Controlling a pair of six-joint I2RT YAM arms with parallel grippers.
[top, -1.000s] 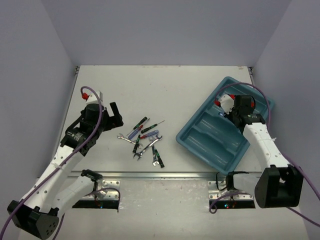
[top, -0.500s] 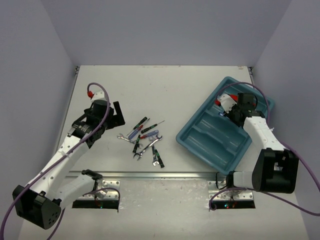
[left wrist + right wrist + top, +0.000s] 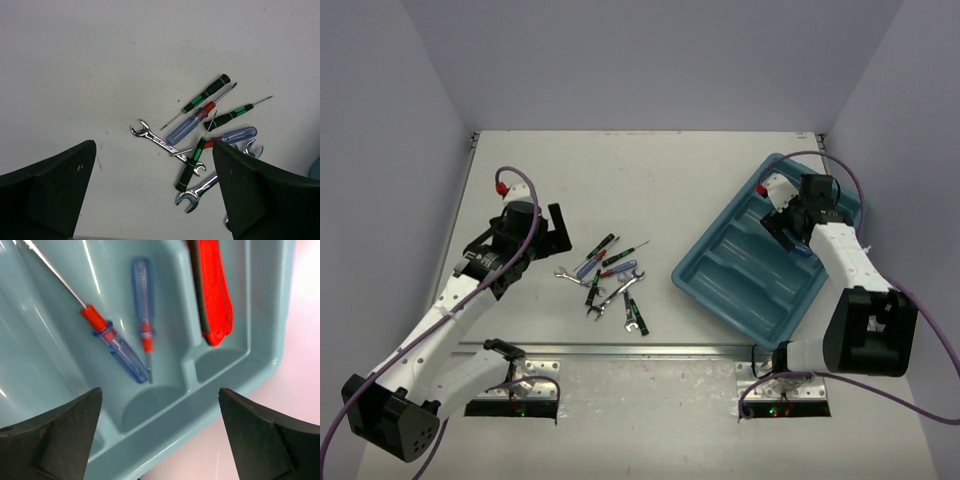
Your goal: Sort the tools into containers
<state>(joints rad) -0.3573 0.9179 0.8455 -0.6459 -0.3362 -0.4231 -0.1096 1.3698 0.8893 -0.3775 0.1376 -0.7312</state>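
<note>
The tools (image 3: 610, 275) lie in a loose pile at the table's middle: silver wrenches (image 3: 155, 140), blue-handled screwdrivers (image 3: 187, 125) and thin black-and-green screwdrivers (image 3: 207, 92). My left gripper (image 3: 558, 232) hovers just left of the pile, open and empty (image 3: 155, 200). The teal container tray (image 3: 685, 272) sits at the right. My right gripper (image 3: 778, 208) hangs open over its far end (image 3: 160, 435). Below it, two blue-handled screwdrivers (image 3: 120, 352) lie in one compartment and a red-handled tool (image 3: 215, 295) in the neighbouring one.
A metal rail (image 3: 620, 350) runs along the near table edge by the arm bases. Grey walls close in the table on three sides. The tray's end wall (image 3: 200, 405) is directly under the right fingers, with bare table beyond it.
My right gripper has opened over the tray's far end and shifted slightly farther back. The left arm swung a little toward the pile, its gripper still open.
</note>
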